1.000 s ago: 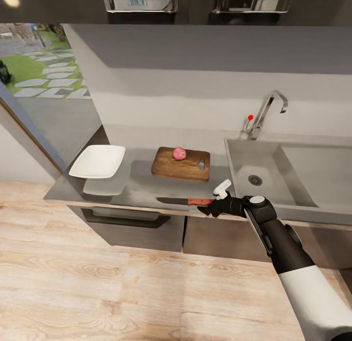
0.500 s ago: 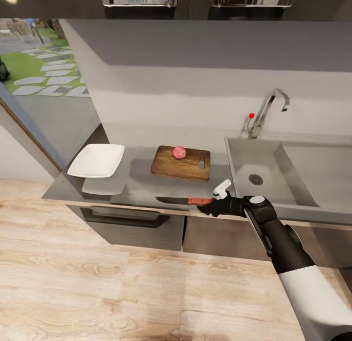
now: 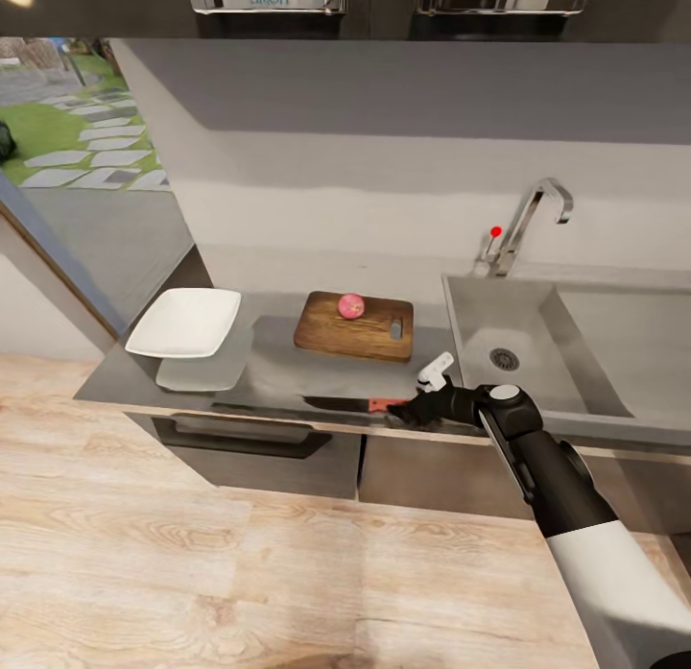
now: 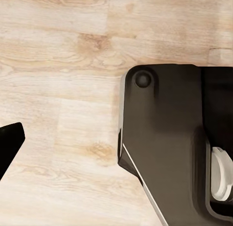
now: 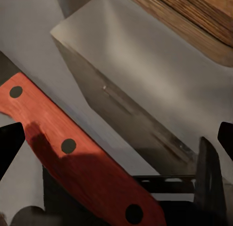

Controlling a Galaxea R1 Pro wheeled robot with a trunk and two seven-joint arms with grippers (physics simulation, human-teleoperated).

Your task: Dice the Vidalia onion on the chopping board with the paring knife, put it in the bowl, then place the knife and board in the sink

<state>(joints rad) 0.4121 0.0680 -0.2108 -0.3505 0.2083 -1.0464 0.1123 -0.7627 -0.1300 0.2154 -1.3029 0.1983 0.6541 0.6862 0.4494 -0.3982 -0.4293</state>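
Grey steel bench (image 3: 278, 367) over dark cabinets, light wood floor (image 3: 192, 573), window at left onto a garden. Chopping board (image 3: 355, 326) lies flat mid-bench with the Vidalia onion (image 3: 351, 305) on it; white bowl (image 3: 184, 322) to its left, sink (image 3: 537, 347) with chrome tap (image 3: 533, 218) to its right. Paring knife (image 3: 353, 403) lies along the front edge. Right gripper (image 3: 415, 410) at the red handle (image 5: 73, 153), jaws wide, either side of it. Left gripper: empty.

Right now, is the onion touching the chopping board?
Touching. The head view shows the Vidalia onion resting on the chopping board, near its far edge, with no gap beneath it.
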